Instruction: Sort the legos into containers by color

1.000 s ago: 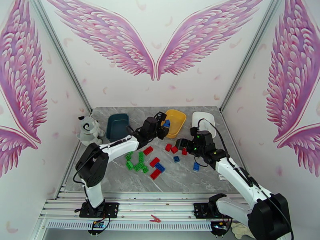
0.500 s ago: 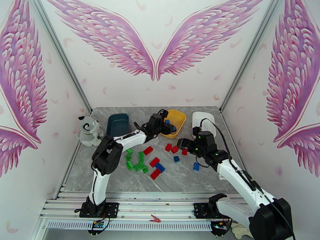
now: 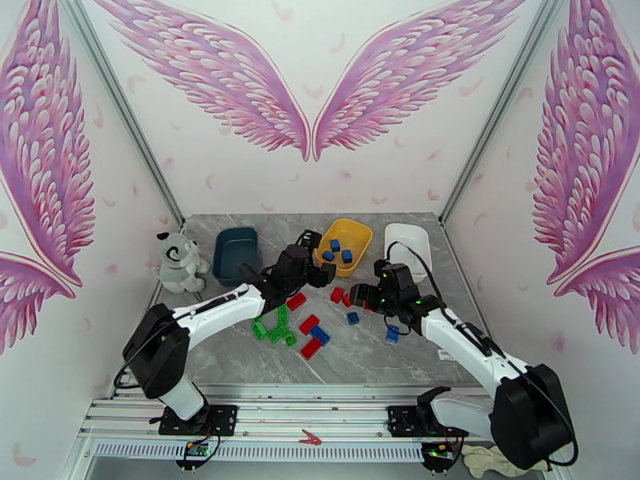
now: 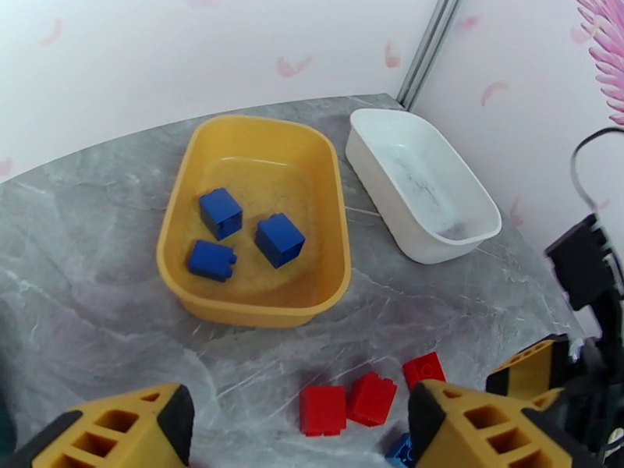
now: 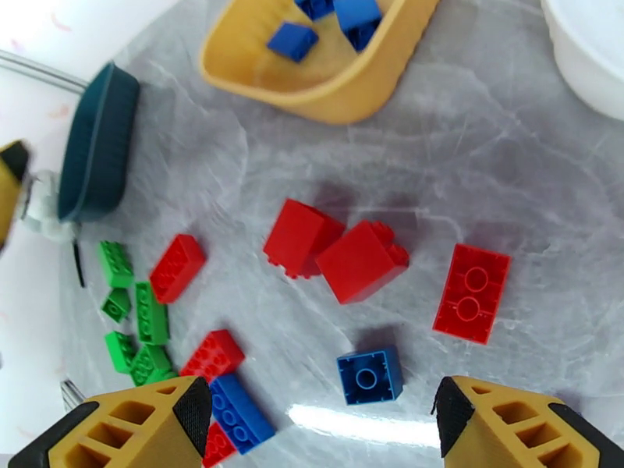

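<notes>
A grey marbled tabletop (image 3: 360,354) floors a booth whose white walls carry painted pink wings. At the centre of the top view the loose legos lie scattered. A cluster of small green studded plastic bricks (image 3: 276,326) is at left, with red studded bricks (image 3: 308,323) and a few blue studded bricks (image 3: 353,318) to its right.

In the right wrist view two red blocks (image 5: 303,237) touch mid-frame. A flat red plate (image 5: 472,292) lies apart at right and a small square blue brick (image 5: 370,376) sits below, each ringed by bare marble.

Three blue blocks (image 4: 221,212) rest inside the shallow yellow plastic tray (image 4: 253,313), clear of its rim. The white plastic tray (image 4: 468,228) stands just right of it, a strip of bare marble between them, its far end close to the corner post. The dark teal plastic tray (image 3: 236,254) sits at the table's upper left, beside a grey-white plush dog (image 3: 178,262) at the left edge.

The left gripper (image 3: 320,274) hovers between the yellow tray and the red bricks, fingers spread wide around nothing. The right gripper (image 3: 358,295) hangs over the red blocks, fingers likewise spread apart. Below the bricks, toward the arm bases, the marble lies open.
</notes>
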`<state>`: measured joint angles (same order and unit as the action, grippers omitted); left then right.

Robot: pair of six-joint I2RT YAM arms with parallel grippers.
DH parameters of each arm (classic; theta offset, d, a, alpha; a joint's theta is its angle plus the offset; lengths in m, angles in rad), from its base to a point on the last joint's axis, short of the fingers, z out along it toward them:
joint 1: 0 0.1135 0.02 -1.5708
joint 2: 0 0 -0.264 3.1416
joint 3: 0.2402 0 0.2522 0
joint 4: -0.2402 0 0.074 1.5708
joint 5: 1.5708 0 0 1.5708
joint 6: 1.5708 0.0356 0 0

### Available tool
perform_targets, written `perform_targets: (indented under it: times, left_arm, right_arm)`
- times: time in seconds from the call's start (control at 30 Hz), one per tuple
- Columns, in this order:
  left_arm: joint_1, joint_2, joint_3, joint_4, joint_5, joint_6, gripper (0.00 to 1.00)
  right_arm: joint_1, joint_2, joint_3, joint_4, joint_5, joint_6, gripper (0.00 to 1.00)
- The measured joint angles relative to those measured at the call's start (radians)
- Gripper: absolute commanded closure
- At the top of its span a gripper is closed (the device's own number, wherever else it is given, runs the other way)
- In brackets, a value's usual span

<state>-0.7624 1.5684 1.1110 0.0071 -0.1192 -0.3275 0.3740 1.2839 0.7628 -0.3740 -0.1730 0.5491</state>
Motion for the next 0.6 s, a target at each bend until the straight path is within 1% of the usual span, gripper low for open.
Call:
perform_targets:
  times: [0.03,0.07,0.23,0.3,0.47,0.6]
  left_arm:
    - [0.000,-0.042,-0.024,-0.014,-0.006,-0.007,0.06]
    - [0.000,-0.093,-0.053,-0.032,-0.012,-0.019,0.01]
    - [-0.001,-0.320,-0.182,-0.080,-0.014,-0.084,0.01]
    - [0.000,-0.383,-0.217,-0.096,-0.008,-0.105,0.01]
    - [0.001,-0.463,-0.311,-0.105,-0.004,-0.134,0.01]
    - [0.003,-0.471,-0.397,-0.101,0.000,-0.147,0.01]
  right_arm:
    - [0.018,0.029,0.006,-0.003,0.011,-0.001,0.20]
    - [0.035,0.058,0.014,-0.004,0.023,-0.002,0.19]
    - [0.098,0.154,0.054,-0.028,0.100,-0.007,0.19]
    - [0.111,0.174,0.056,-0.037,0.129,-0.016,0.21]
    - [0.147,0.194,0.058,-0.059,0.188,-0.031,0.24]
    - [0.182,0.225,0.075,-0.072,0.226,-0.035,0.26]
